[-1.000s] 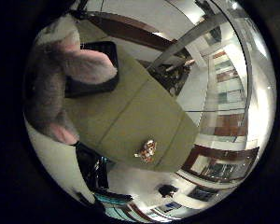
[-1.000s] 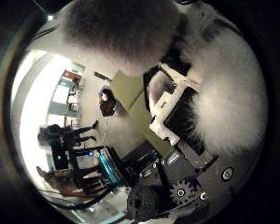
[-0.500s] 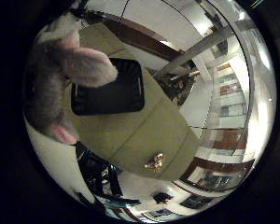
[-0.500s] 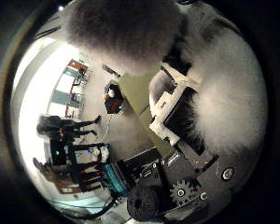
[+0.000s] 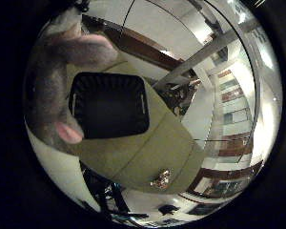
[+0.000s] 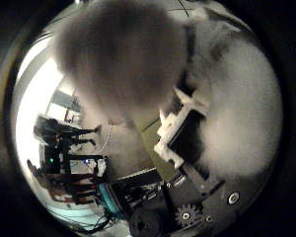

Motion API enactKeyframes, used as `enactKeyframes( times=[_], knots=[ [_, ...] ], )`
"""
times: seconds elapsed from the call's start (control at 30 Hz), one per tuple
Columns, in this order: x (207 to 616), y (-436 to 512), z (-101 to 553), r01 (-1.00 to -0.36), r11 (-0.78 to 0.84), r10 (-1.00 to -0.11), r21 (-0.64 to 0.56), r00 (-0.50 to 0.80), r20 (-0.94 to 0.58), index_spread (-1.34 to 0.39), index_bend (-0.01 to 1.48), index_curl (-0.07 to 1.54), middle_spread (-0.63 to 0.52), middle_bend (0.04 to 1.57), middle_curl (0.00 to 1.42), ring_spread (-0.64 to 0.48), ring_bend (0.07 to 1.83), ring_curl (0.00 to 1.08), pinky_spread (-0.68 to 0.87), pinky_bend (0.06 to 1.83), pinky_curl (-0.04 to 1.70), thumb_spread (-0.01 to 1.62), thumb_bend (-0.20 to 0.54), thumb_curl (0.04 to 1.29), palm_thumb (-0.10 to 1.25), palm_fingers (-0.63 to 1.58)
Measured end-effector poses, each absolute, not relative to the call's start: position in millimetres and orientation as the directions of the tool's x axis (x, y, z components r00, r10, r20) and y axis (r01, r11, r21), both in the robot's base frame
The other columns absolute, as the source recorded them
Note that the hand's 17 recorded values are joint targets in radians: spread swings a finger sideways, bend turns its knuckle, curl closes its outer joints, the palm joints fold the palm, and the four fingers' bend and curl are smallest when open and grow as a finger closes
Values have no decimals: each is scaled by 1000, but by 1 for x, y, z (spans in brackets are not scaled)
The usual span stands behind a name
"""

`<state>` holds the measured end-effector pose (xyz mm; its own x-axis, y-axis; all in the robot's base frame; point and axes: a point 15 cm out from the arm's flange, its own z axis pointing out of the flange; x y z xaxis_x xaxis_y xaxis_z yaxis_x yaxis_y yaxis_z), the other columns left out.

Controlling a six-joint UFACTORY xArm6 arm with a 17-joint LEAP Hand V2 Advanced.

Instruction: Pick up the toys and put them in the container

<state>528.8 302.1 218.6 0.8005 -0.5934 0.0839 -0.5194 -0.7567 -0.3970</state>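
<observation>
Hand: my hand (image 6: 187, 133) was curled tight around the plush toy (image 6: 123, 59).
Toy: soft, light, squashy; hugged against my palm, above the black container (image 5: 108, 105).
Hold: body bulk, not limbs.

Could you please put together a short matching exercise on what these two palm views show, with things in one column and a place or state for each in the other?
Things:
1. plush toy
2. black container
3. small shiny toy
4. hand

Places or states:
A. lies on the table, near its edge, apart from the container
B. stands on the table, with nothing to be seen inside
C. fingers curled round fur
D. grey and white with pink parts, held close against the palm

Pairs: 1-D, 2-B, 3-A, 4-C
</observation>
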Motion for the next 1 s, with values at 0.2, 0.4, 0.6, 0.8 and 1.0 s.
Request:
enactKeyframes(
  times=[0.2,0.4,0.6,0.8,1.0],
  knots=[
    [538,299,208,-433,-785,-546,-443,821,167,-452,423,687,-184,670,637,-229,942,626,-187,890,618,1066,-34,486,710,47],
    [536,305,197,-420,-801,-526,-427,834,168,-434,360,514,-88,436,454,-80,568,405,149,651,436,1088,-26,403,640,20],
    [535,307,198,-405,-810,-512,-425,841,175,-432,248,422,-69,303,374,-36,445,326,226,559,342,1085,-25,363,613,89],
    [542,295,208,-408,-804,-522,-432,833,185,-440,184,381,-83,228,346,-16,360,281,238,499,275,1077,-26,342,594,141],
    [557,255,238,-429,-779,-564,-457,798,212,-434,173,342,-85,200,341,-12,323,264,252,475,223,1077,-24,329,569,170]
  ],
)
